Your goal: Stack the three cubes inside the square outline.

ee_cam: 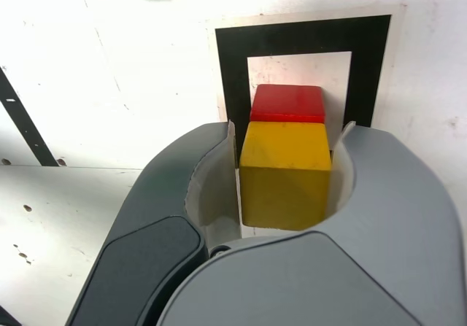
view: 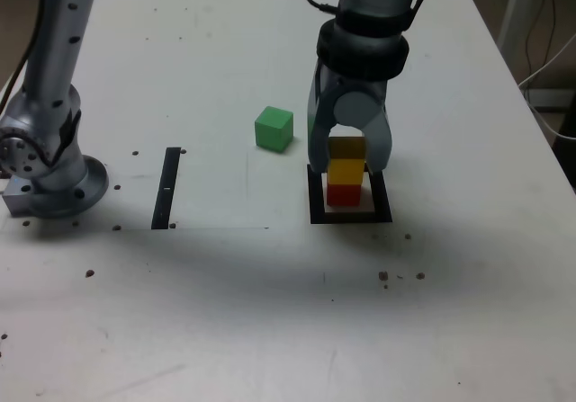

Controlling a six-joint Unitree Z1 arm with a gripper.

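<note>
1. Standing apart, w/ fingers (ee_cam: 211, 180) of the gripper (ee_cam: 290, 133) either side of the yellow cube (ee_cam: 284, 184) and thin gaps showing by the tips. Looks like letting go, prob. Could snag a cube side if lifted askew or before opening wide enough; could then drag yellow off.
2. Seen above the red cube (ee_cam: 288, 103) in the exterior view, roughly in line. Can't tell exact overlap or full contact, w/ fingers hiding much. Could tip or slide if set off-centre, or if dropped from a slight height.
3. Sitting inside the square outline (view: 351, 218), under yellow. Might get shoved toward the black border if nudged by a fingertip, taking yellow along. Check both edges b4 backing off; go straight up, slow.
4. Lying outside the outline, toward the exterior view's left: the green cube (view: 274, 129). Needs fetching next, prob. Could get knocked away if approached w/ too narrow an opening or from a bad angle. Later, could topple the pair if lowered too far, off-centre, or released too high. Align w/ yellow's top first, esp. w/ a tall stack being less steady.
</note>
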